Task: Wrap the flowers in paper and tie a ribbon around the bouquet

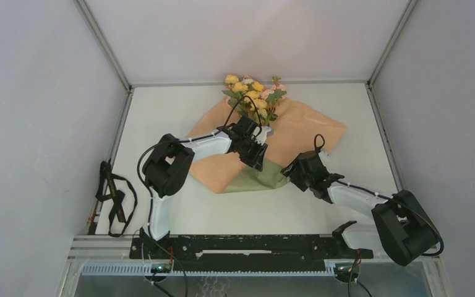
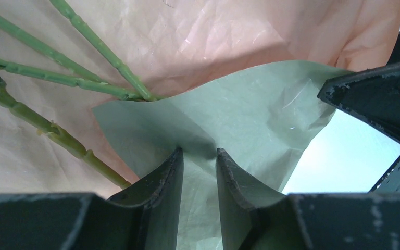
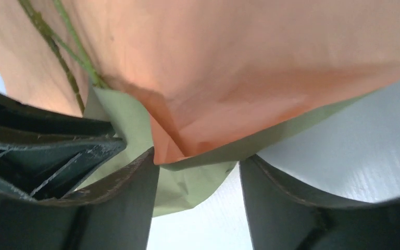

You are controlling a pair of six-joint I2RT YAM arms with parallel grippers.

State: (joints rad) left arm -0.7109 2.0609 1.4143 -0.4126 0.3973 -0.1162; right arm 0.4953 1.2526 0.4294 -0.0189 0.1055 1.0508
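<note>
The flowers point(image 1: 252, 91) lie at the far middle of the table, on the peach-orange side of the paper point(image 1: 300, 131). The paper's near edge is folded up, olive side out point(image 1: 256, 180). My left gripper point(image 1: 256, 156) rests on that fold. In the left wrist view its narrowly spaced fingers point(image 2: 164, 177) press on the puckered olive flap point(image 2: 250, 104), and the green stems point(image 2: 57, 78) run under it. My right gripper point(image 1: 292, 168) is open at the paper's near right edge, a loose corner point(image 3: 198, 151) between its fingers point(image 3: 135, 198). The black ribbon point(image 1: 112, 197) lies by the left wall.
Grey walls and metal rails close the table in on the left, right and back. The right arm's elbow point(image 1: 402, 226) sits near the front right corner, and a black rail point(image 1: 241, 246) runs along the near edge.
</note>
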